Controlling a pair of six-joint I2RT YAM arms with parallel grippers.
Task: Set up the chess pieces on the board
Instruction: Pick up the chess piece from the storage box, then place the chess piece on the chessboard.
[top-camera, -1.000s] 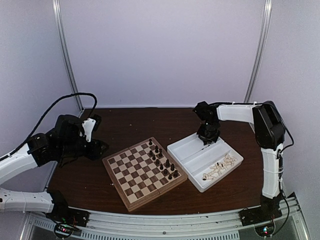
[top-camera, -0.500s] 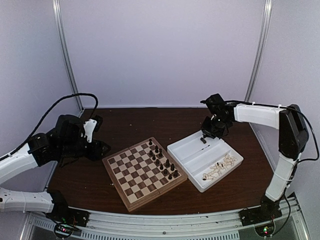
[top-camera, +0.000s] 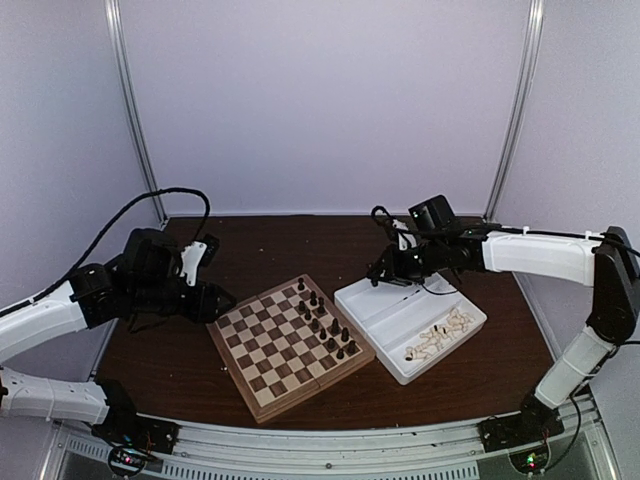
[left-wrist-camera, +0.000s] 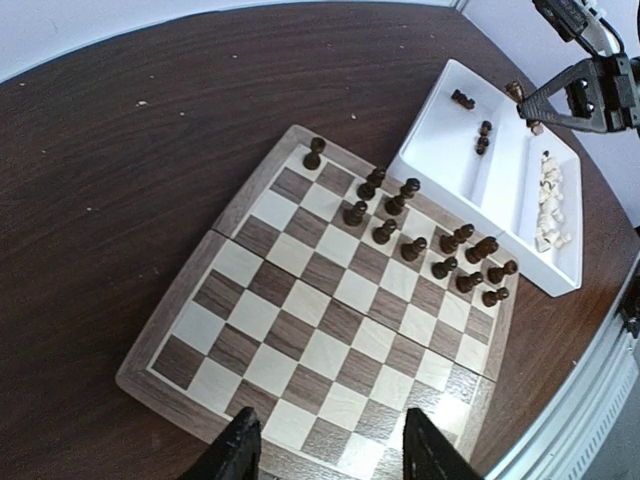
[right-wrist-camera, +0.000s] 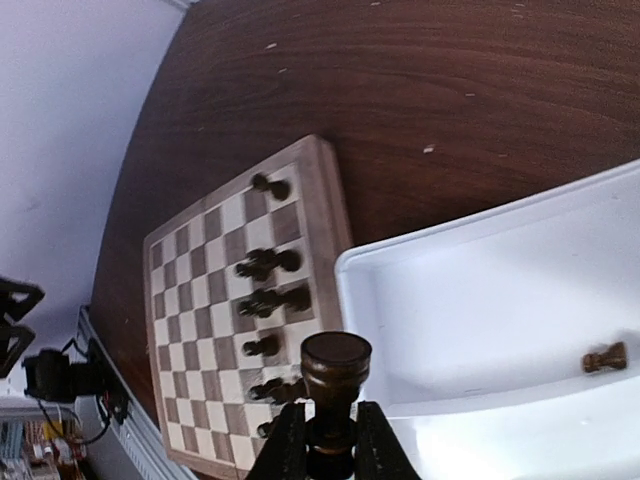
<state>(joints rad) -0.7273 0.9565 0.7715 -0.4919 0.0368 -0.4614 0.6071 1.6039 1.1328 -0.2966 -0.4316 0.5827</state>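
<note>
The board (top-camera: 262, 368) lies in the middle of the table, with several dark chess pieces (top-camera: 325, 322) in two rows along its right side. My right gripper (top-camera: 380, 275) hangs over the far left corner of the white tray (top-camera: 372, 322). It is shut on a dark chess piece (right-wrist-camera: 336, 372), which stands upright between the fingers (right-wrist-camera: 290, 445). My left gripper (left-wrist-camera: 330, 455) hovers near the board's far left corner, open, with nothing between its fingers (left-wrist-camera: 238, 452). More dark pieces (left-wrist-camera: 483, 136) lie in the tray's far compartment.
The tray's near compartment holds a heap of pale cream pieces (top-camera: 438, 338). One dark piece (right-wrist-camera: 605, 357) lies on the tray floor in the right wrist view. Dark bare table (top-camera: 300, 245) stretches behind the board. White walls stand on all sides.
My right arm has swung left from over the tray's far compartment towards the board, carrying the dark piece. My left gripper has shifted a little right, closer to the board's edge.
</note>
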